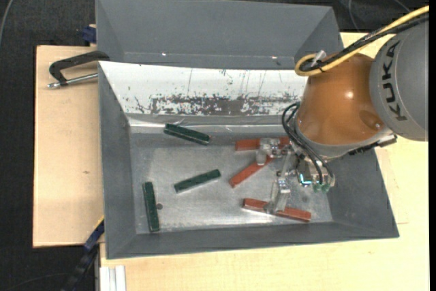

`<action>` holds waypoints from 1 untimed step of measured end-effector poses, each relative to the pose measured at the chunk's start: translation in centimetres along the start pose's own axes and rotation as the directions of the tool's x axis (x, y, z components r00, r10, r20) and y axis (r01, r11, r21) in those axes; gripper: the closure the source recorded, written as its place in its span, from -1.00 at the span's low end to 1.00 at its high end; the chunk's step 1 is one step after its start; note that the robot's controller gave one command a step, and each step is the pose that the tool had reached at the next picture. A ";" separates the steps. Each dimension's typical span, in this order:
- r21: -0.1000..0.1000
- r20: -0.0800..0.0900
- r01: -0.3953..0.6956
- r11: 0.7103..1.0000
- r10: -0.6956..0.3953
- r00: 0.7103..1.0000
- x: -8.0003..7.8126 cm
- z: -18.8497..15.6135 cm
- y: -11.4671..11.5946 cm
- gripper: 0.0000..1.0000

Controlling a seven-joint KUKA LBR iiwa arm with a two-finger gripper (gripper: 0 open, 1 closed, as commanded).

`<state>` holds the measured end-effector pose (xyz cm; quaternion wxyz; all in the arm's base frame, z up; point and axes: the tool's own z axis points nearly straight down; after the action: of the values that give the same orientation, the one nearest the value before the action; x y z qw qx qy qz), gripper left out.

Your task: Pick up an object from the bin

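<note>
My gripper [281, 193] hangs low in the right part of the bin, under the arm's orange cover. Its tip is down near the bin floor, over the middle of a red bar by the front wall, whose ends show to its left and right. A second red bar [246, 175] lies slanted a little further up and to the left. A third red bar [247, 144] lies near the back wall, partly beside the gripper's body. I see nothing held.
Three dark green bars lie to the left: one [187, 133] by the back wall, one [197, 180] mid-floor, one [150, 206] along the left wall. The arm and its orange cover hide the bin's right side.
</note>
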<state>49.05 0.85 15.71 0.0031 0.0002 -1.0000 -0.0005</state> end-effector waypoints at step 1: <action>0.000 0.016 0.111 0.994 -0.111 0.994 -5.8 8.7 -1.1 -1.00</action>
<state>54.81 -0.27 6.93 -0.0050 0.0559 -0.9984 -0.0008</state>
